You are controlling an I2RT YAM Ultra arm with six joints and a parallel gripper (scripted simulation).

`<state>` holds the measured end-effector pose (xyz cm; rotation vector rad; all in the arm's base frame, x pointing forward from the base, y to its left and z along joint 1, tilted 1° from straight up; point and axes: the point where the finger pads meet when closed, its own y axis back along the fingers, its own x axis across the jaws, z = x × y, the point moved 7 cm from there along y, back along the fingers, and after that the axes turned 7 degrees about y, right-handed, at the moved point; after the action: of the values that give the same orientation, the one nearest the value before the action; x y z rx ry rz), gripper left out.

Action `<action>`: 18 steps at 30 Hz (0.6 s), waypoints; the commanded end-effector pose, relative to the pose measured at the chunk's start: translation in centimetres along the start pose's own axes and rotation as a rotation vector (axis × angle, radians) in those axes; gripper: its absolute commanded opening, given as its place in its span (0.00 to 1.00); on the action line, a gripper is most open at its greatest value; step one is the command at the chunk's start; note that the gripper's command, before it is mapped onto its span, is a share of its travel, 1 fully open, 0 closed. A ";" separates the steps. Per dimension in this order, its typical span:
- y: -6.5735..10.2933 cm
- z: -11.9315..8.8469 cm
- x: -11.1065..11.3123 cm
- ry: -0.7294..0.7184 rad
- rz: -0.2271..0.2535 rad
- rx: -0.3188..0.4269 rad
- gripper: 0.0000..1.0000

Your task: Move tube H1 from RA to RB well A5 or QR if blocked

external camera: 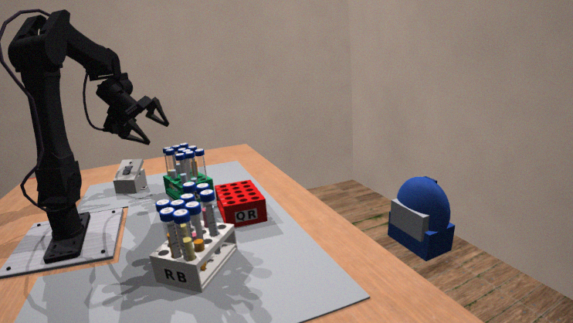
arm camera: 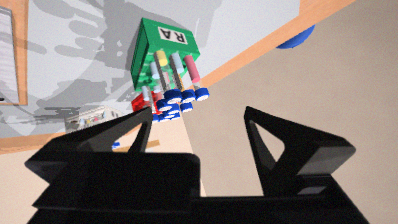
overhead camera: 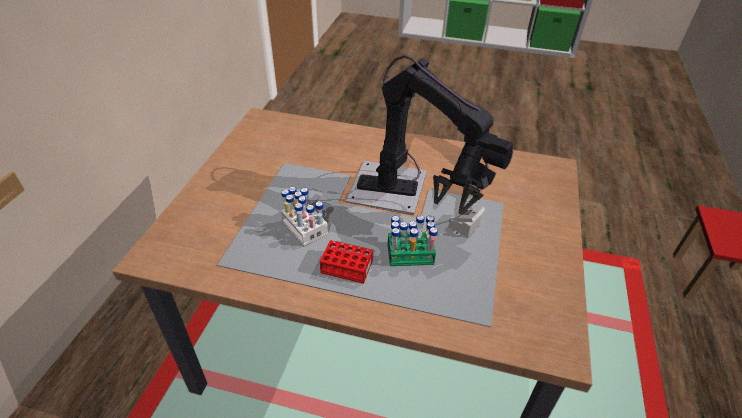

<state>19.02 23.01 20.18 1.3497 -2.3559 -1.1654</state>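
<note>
My gripper (overhead camera: 449, 206) (external camera: 158, 134) (arm camera: 198, 111) is open and empty, in the air above the grey box, to one side of the green rack RA. RA (overhead camera: 397, 258) (external camera: 170, 188) (arm camera: 150, 37) holds several upright blue-capped tubes; which one is H1 I cannot tell. The white rack RB (overhead camera: 316, 239) (external camera: 192, 277) (arm camera: 75, 122) also holds several blue-capped tubes, and some wells show open. Well A5 cannot be made out for certain. The red rack QR (overhead camera: 337, 270) (external camera: 256, 207) (arm camera: 137, 104) shows no tubes.
A light grey box (overhead camera: 465, 226) (external camera: 125, 185) with a sloping top stands beside RA, near the arm's side of the grey mat (overhead camera: 451, 295) (external camera: 304, 280). No lit lamp is discernible on it. QR lies between RA and RB, toward the table's outer edge.
</note>
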 end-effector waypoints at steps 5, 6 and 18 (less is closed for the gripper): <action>0.2 -0.2 -0.1 -0.007 -0.007 -0.001 1.00; 0.2 -0.2 -0.1 -0.007 -0.007 -0.001 1.00; 0.2 -0.7 -0.5 -0.045 0.021 -0.011 0.30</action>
<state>19.01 23.00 20.19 1.3436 -2.3564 -1.1692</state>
